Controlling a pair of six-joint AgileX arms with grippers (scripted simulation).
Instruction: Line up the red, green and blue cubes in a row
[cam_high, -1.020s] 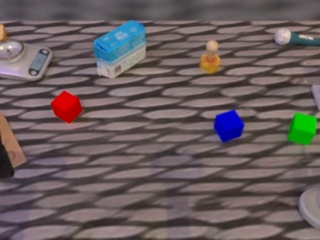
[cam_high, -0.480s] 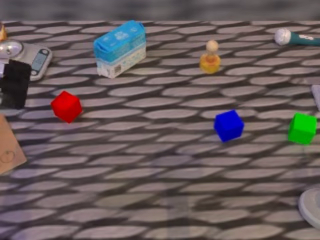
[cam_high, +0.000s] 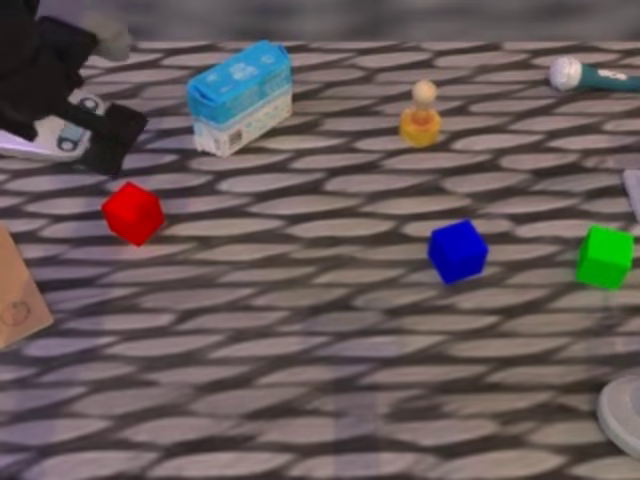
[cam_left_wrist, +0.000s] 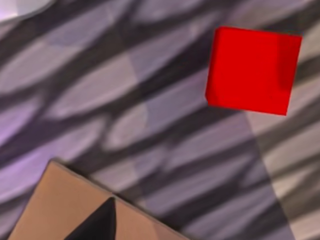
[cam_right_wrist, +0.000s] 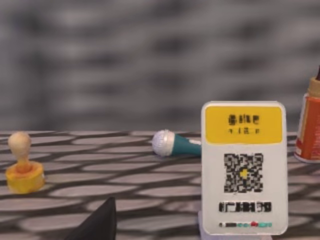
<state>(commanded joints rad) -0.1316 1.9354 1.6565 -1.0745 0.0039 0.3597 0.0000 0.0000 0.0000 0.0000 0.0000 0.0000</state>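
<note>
The left gripper (cam_high: 105, 150) hangs just beyond the red cube (cam_high: 132, 212), on the side toward the kitchen scale (cam_high: 45, 140); from these views I cannot tell how wide its claw stands. The blue cube (cam_high: 458, 250) lies well to the right of the red cube, and the green cube (cam_high: 605, 257) lies farther right again, near the blue one but apart from it, so the three do not yet make a tidy row. In the left wrist view the red cube (cam_left_wrist: 252, 70) sits flat on the patterned table (cam_high: 300, 340), turned a little askew. It looks rigid, light and matte, likely not slippery, so a pinch across two opposite flat faces at mid-height should hold it, with the claw turned to match its skew. The right arm is out of the top view; its wrist camera faces a QR-code sign (cam_right_wrist: 243, 167), and its claw's width cannot be told.
</note>
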